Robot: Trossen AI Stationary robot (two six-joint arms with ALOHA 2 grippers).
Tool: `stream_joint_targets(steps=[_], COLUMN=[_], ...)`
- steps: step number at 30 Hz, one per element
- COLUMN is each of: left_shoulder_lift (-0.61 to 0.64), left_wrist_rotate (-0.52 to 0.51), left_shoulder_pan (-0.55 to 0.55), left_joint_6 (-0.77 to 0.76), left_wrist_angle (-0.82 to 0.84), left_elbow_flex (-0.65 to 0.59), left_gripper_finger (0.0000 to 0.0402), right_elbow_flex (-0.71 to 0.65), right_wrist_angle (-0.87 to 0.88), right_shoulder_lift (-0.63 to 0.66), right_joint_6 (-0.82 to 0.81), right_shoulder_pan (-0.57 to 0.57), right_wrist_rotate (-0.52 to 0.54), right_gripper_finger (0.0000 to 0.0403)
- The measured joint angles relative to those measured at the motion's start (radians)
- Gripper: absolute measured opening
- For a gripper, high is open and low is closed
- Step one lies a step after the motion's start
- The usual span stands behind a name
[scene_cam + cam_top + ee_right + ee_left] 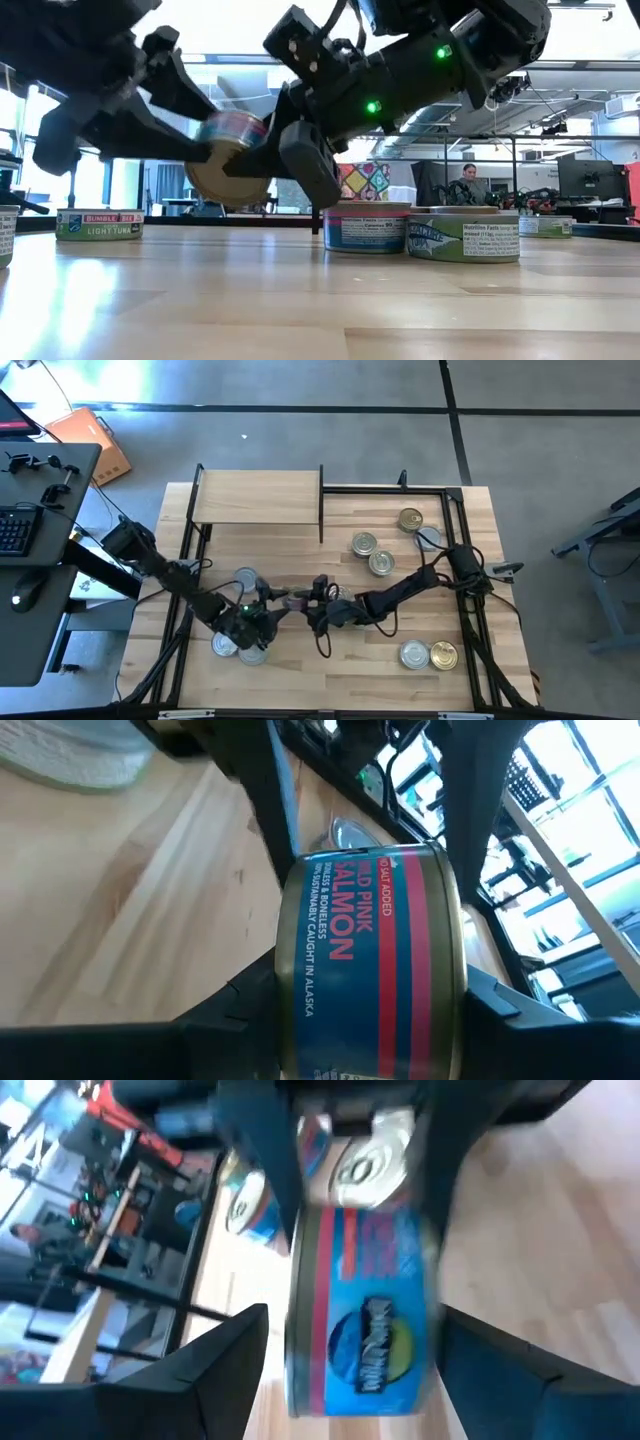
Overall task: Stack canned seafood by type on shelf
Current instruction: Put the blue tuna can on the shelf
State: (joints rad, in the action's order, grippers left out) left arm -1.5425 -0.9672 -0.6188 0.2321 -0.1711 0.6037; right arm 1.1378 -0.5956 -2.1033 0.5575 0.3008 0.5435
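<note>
Wooden bench (300, 680) holds many tins. On the left, the left claw (268, 612) has its fingers spread wide, one on each side of the salmon tin (228, 158) but not squeezing it. The right claw (312, 598) pinches that tin, tipped on its edge above the bench. At the back, the shelf (257, 497) has nothing on it. More tins (372, 555) sit to the right.
</note>
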Motion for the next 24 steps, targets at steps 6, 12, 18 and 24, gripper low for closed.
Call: stream_joint_targets(steps=[6,12,18,24], left_shoulder_lift=[0.000,0.000,0.000,0.033], left_wrist_rotate=[0.047,0.059,0.062,-0.008], left_shoulder_pan=[0.017,0.016,0.013,-0.020], left_joint_6=[-0.013,-0.010,-0.013,-0.019], left_wrist_angle=[0.001,0.004,0.001,0.072], left_elbow_flex=[0.000,0.000,0.000,0.041], left_gripper_finger=[0.0250,0.0182,0.0174,0.0174], right_elbow_flex=[0.000,0.000,0.000,0.000], right_wrist_angle=[-0.001,-0.003,-0.005,-0.022], right_shoulder_lift=[0.000,0.000,0.000,0.046], right_joint_6=[0.001,0.004,0.002,-0.010], right_shoulder_pan=[0.000,0.000,0.001,0.035], right_wrist_rotate=[-0.003,-0.018,-0.036,0.119], right_gripper_finger=[0.0168,0.0168,0.0174,0.0284])
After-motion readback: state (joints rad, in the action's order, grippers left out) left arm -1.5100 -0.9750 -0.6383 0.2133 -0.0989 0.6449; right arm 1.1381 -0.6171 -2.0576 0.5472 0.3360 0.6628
